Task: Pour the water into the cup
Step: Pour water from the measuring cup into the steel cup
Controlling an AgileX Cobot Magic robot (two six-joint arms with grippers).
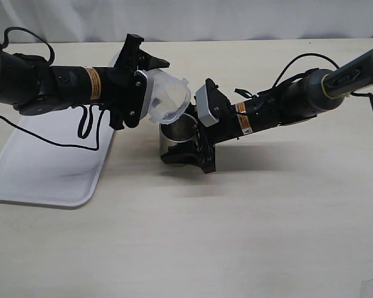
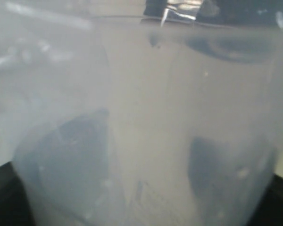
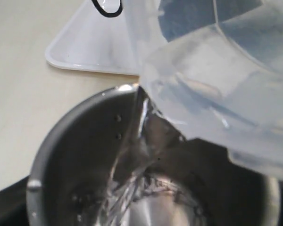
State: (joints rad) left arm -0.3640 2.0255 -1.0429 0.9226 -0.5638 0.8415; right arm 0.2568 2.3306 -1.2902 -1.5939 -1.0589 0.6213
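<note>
My left gripper (image 1: 142, 93) is shut on a translucent plastic beaker (image 1: 169, 99), tipped with its spout down over the cup (image 1: 177, 133). The cup is a short steel cylinder standing on the table, and my right gripper (image 1: 193, 133) is shut on its sides. In the right wrist view, water (image 3: 132, 174) runs in a clear stream from the beaker's (image 3: 217, 70) lip into the cup's (image 3: 75, 155) shiny inside and pools at the bottom. The left wrist view is filled by the cloudy beaker wall (image 2: 141, 94), with the fingers (image 2: 80, 150) showing through it as dark shapes.
A white tray (image 1: 50, 161) lies on the beige table at the left, under my left arm, and a black cable (image 1: 81, 133) droops over it. The tray's corner (image 3: 89, 47) shows just beyond the cup in the right wrist view.
</note>
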